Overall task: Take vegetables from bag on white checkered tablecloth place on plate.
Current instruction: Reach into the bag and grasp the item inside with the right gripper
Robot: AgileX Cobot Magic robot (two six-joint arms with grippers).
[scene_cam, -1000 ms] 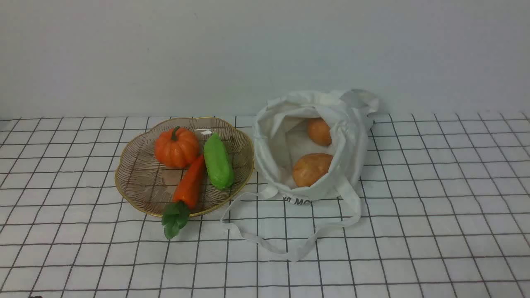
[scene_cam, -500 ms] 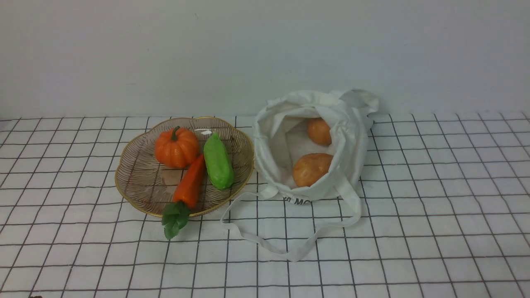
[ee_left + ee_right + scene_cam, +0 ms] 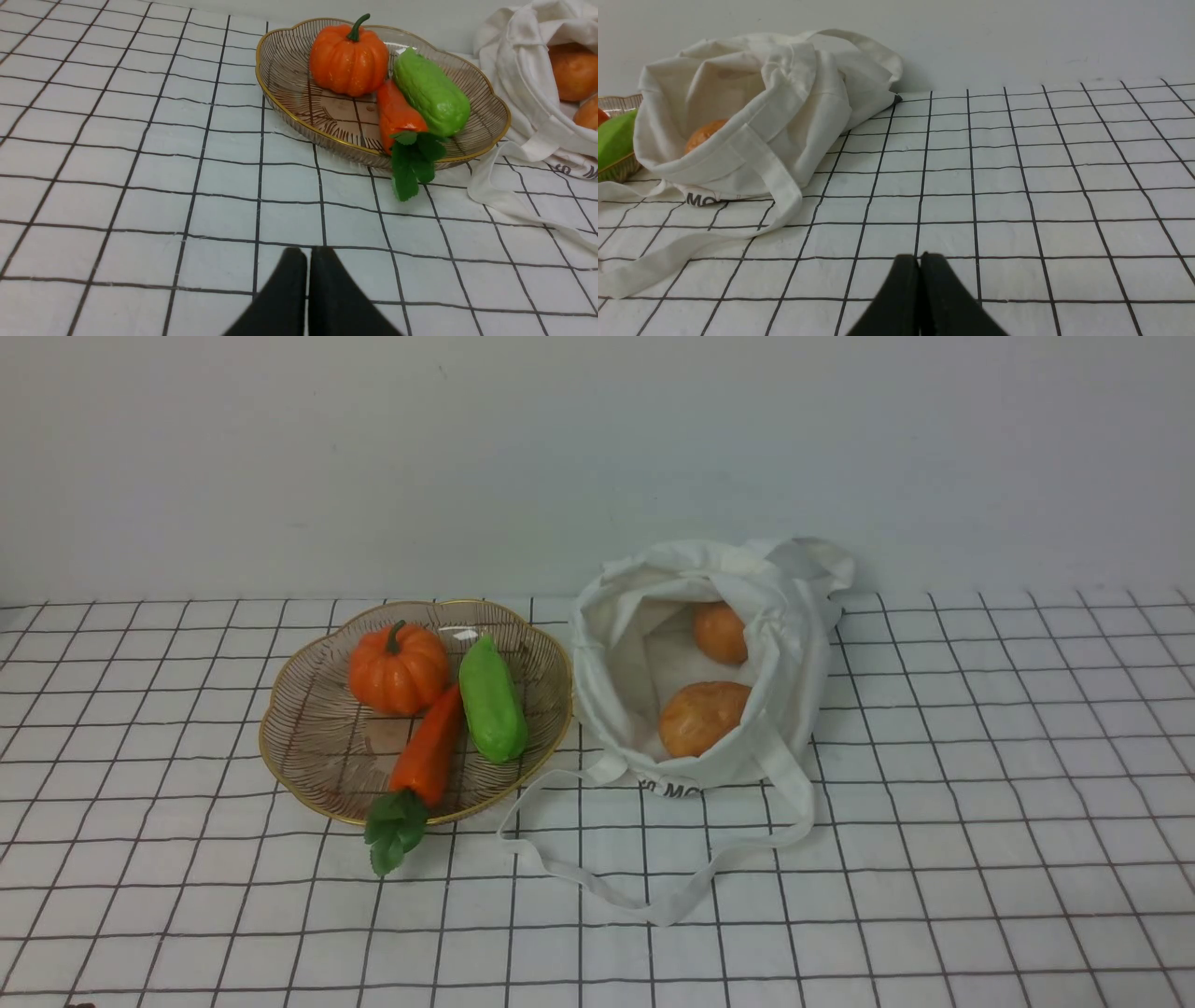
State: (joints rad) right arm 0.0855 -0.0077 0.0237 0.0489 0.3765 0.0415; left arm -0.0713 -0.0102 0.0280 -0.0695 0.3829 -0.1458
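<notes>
While they hover above the white checkered tablecloth (image 3: 980, 803), the left gripper (image 3: 308, 261) and right gripper (image 3: 919, 263) each have their black fingers pressed together on nothing. Inside the open bag (image 3: 794, 644) the near potato (image 3: 702, 717) lies at 6 o'clock of the far potato (image 3: 720, 632). The bag sits just beside the plate (image 3: 308, 747), at its 3 o'clock. The plate carries a pumpkin (image 3: 399, 669), carrot (image 3: 429, 747) and green vegetable (image 3: 492, 700).

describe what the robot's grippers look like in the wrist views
Only the finger ends show. The left gripper has two plain matte black fingers, broad at the base and narrowing to rounded tips. The right gripper looks the same. No cables or markings show on them.
</notes>
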